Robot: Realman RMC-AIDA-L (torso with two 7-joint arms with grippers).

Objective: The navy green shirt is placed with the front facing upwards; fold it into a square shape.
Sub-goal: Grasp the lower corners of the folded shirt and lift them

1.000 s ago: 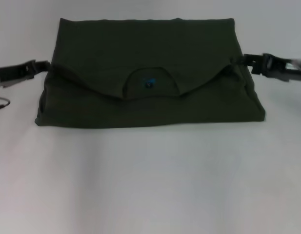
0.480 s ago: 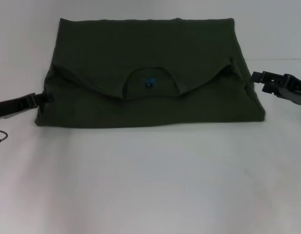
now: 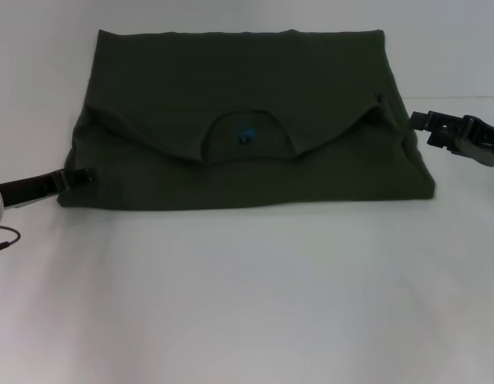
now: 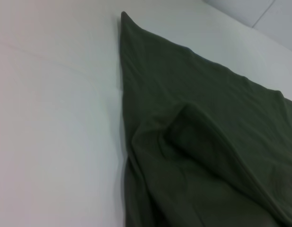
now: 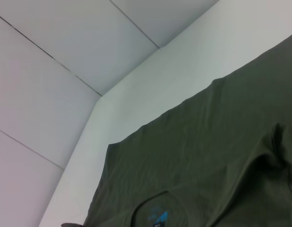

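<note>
the white table (image 3: 247, 296) is the biggest thing in sight, smooth and matte, running out in front of both claws and behind them to pale panelled walls (image 5: 65, 61) with thin dark seams.

on it lies the navy green shirt (image 3: 247, 112), between the two claws and filling the gap from one to the other. it is a dark olive, soft matte cotton folded into a wide, roughly four-sided slab, broader at the near edge than the far one. the upper part is turned down over the lower, so the collar opening arcs at the middle with the blue neck label (image 3: 247, 134) showing inside it. the folded edge dips in a shallow curve to either side of the collar. in the left wrist view the cloth shows soft ridges and a puffed fold.

the left gripper (image 3: 80, 175) comes in low and nearly level from the left, its dark tip at the shirt's near left corner; whether its fingers are apart or together, i cannot tell.

the right gripper (image 3: 420, 121) reaches in level from the right, black and blocky, its tip just beside the shirt's right edge; its fingers are open.
</note>
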